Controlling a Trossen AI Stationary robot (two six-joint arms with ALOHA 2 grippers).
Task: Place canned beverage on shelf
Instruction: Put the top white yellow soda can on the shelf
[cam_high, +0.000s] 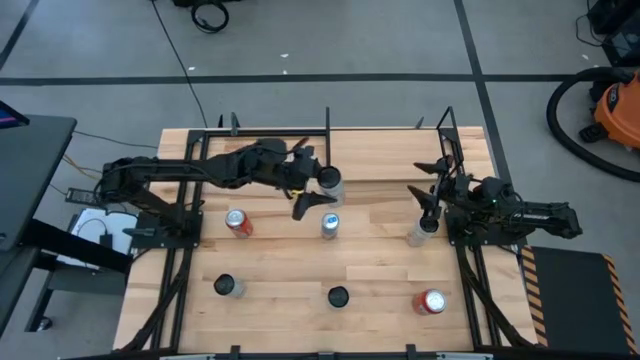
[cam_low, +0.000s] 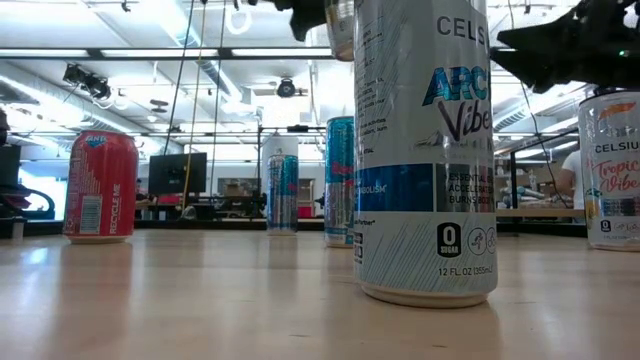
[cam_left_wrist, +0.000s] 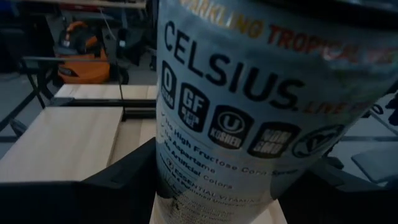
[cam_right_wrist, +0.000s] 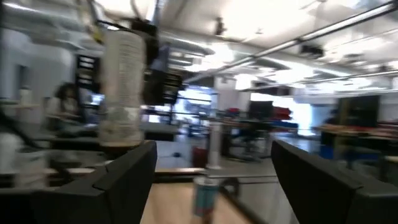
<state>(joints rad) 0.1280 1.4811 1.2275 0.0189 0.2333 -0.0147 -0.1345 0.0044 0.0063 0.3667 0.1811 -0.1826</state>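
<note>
Well, starting at the left of the surface (cam_high: 270, 265), a red can (cam_high: 237, 222) stands alone, untouched, with a dark-topped can (cam_high: 226, 287) nearer the front edge. They look like stock waiting their turn.

Moving toward the middle, the left hand (cam_high: 322, 188) reaches in from the left side and is clamped on a tall white can (cam_high: 331, 180), gripping it round the body. The low view shows that can up in the air, clear of the surface, and I reckon that height is there to get over the black rods. It hangs near the far edge, just beside the shelf (cam_high: 385, 155), whose pale panel (cam_left_wrist: 62, 137) lies ahead of the lifted can (cam_left_wrist: 249, 93) in the wrist view. So the can is not on the shelf yet.

Below it a blue-topped can (cam_high: 330, 225) stands upright, and another dark-topped one (cam_high: 338, 296) sits by the front edge.

Over on the right, the right hand (cam_high: 427, 208) hovers with its fingers spread wide and nothing between them (cam_right_wrist: 212, 144). A pale can (cam_high: 418, 236) stands just beside it. A second red can (cam_high: 432, 302) sits near the front right corner.
</note>
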